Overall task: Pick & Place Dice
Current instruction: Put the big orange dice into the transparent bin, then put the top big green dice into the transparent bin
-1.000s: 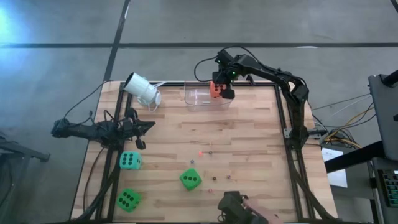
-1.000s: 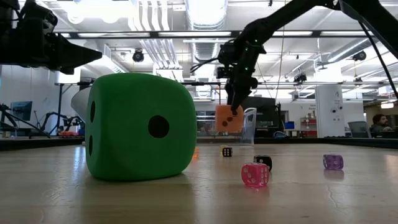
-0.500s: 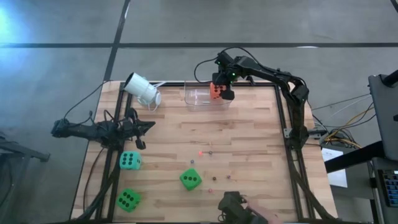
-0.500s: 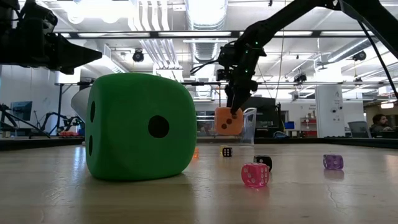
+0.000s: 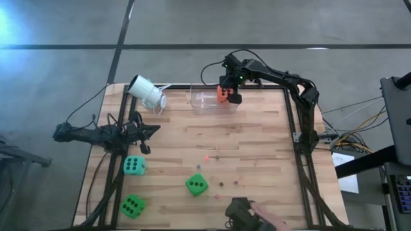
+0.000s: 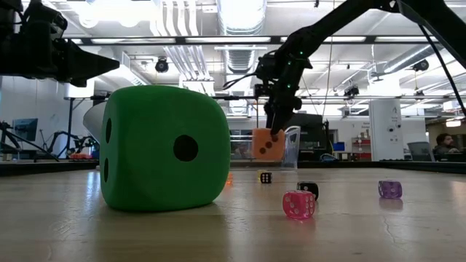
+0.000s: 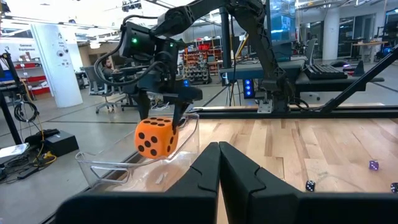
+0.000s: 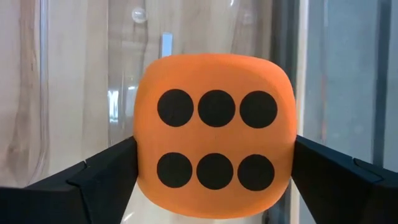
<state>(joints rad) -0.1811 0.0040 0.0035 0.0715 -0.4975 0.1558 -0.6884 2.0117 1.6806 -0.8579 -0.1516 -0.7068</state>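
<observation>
High view showed our right tool [image 5: 225,94] clamped on the orange dice [image 5: 222,94], lower than a second earlier, just over the clear tray [image 5: 204,102]. Letting go looked next. Our left tool [image 5: 152,130], pinched together, waited far from the tray.

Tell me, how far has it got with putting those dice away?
Nothing looks put away yet. The clear tub seems empty. In hand: the right claw grips the orange die just above the tub. Left to do: the teal die, two green dice and the tiny dice. The left claw waits, shut.
</observation>
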